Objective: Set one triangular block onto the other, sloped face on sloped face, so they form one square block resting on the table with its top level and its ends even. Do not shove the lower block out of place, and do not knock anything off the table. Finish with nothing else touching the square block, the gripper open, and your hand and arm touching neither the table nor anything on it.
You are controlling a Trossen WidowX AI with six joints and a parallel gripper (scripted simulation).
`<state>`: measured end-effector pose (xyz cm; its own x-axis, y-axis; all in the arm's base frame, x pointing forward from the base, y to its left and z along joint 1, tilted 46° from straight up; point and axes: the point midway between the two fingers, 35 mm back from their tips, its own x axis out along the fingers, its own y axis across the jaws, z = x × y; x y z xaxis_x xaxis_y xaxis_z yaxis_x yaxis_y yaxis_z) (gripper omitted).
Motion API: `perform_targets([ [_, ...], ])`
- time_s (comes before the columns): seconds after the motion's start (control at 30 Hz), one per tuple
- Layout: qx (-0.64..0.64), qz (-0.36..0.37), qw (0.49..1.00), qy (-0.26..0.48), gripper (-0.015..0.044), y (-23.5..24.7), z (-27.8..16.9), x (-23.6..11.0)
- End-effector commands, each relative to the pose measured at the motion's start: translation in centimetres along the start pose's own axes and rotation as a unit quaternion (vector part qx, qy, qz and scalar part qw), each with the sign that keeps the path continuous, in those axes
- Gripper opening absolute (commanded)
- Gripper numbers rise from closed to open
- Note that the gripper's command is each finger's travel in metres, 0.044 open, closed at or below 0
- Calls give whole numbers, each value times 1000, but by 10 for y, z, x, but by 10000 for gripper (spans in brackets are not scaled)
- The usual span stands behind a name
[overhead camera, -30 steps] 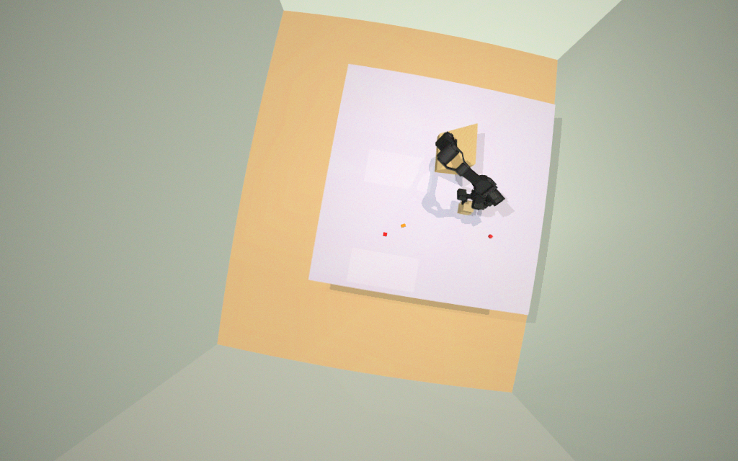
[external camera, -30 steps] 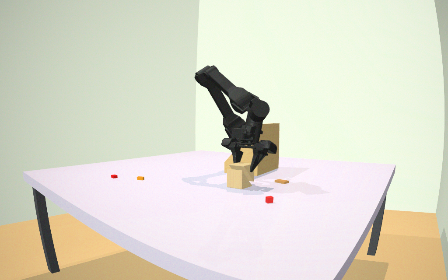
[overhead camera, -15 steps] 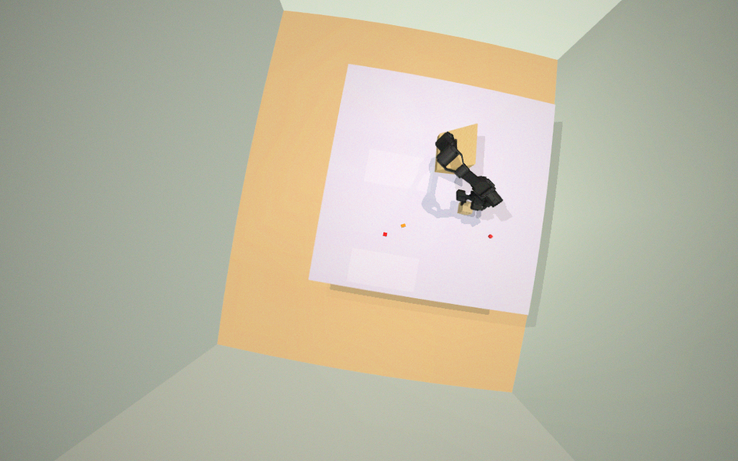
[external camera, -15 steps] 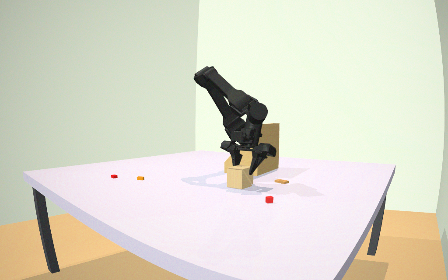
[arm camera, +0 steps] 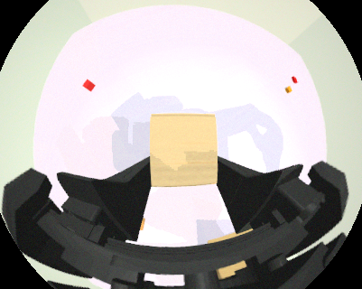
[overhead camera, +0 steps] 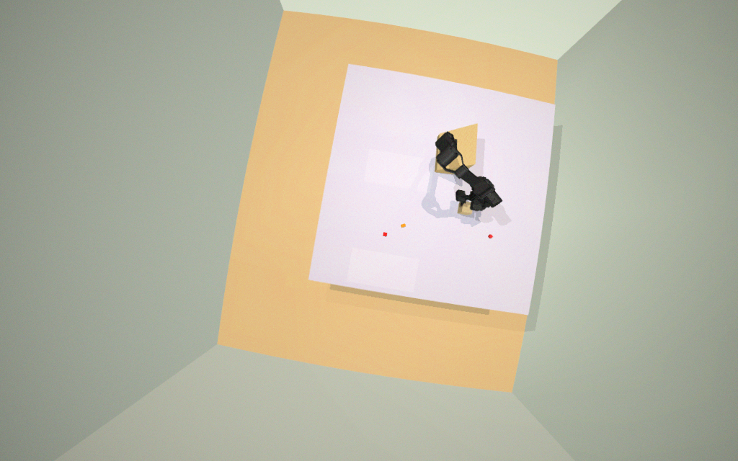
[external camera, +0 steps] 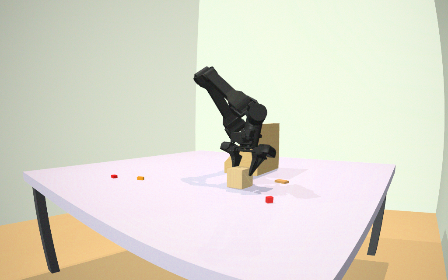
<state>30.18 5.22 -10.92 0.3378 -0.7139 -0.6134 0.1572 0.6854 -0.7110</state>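
Note:
Two tan triangular blocks lie together as one square block (external camera: 238, 178) (overhead camera: 465, 210) (arm camera: 183, 139) on the white table (external camera: 170, 222) (overhead camera: 395, 114). A seam runs across the block in the wrist view. My gripper (external camera: 245, 166) (overhead camera: 467, 202) (arm camera: 181, 158) reaches down from above, with a black finger on each side of the block's top. It is shut on the upper triangular block. The lower block shows its front face plainly below the fingers in the side view. The square block rests on the table, with its top looking level in the side view.
A large tan slab (overhead camera: 468, 137) stands behind the arm. A flat orange piece (external camera: 281, 181) and a red cube (external camera: 269, 199) (overhead camera: 490, 235) lie close to the block. Another red cube (external camera: 114, 176) (overhead camera: 384, 234) and an orange bit (external camera: 140, 178) (overhead camera: 403, 225) lie farther left.

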Motion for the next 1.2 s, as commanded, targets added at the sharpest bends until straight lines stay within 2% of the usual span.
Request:
perform_targets([
  [0.0, -2, -2, 1000, -3, 0, 0, 1, 0],
  [0.93, -2, -3, 1000, -2, 0, 0, 1, 2],
  [1.17, -2, -1, 1000, -1, 184, 0, 0, 2],
])
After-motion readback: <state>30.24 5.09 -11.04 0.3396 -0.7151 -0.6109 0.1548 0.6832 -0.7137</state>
